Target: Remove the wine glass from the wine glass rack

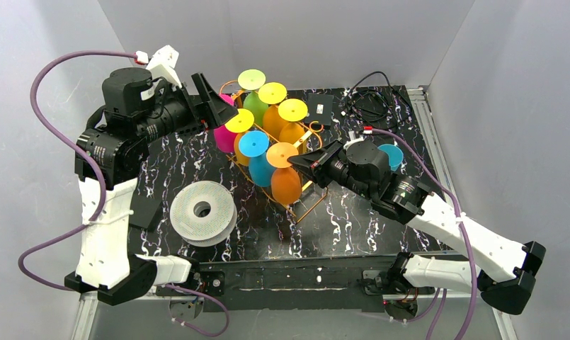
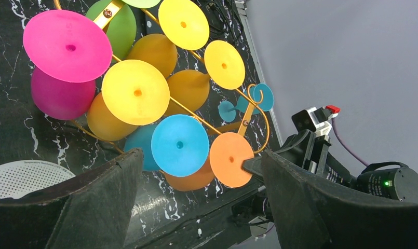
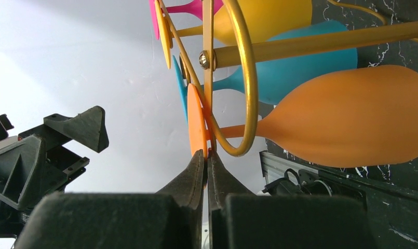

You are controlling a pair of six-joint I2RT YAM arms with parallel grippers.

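Black marble table (image 1: 352, 227), white walls. Right gripper (image 3: 205, 155) pinched tight on foot rim of orange wine glass (image 1: 285, 180), which hangs bowl-down at near end of wine glass rack (image 3: 248, 78). Probably so it can slide out. Left gripper (image 1: 218, 106) wide open, empty, beside pink glass (image 1: 224, 138).

Matt wine glass (image 3: 347, 119), glossy metal rack (image 3: 300, 47)

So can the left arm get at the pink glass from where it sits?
Probably yes: the left gripper hangs open right beside the pink glass, with nothing visible between them.
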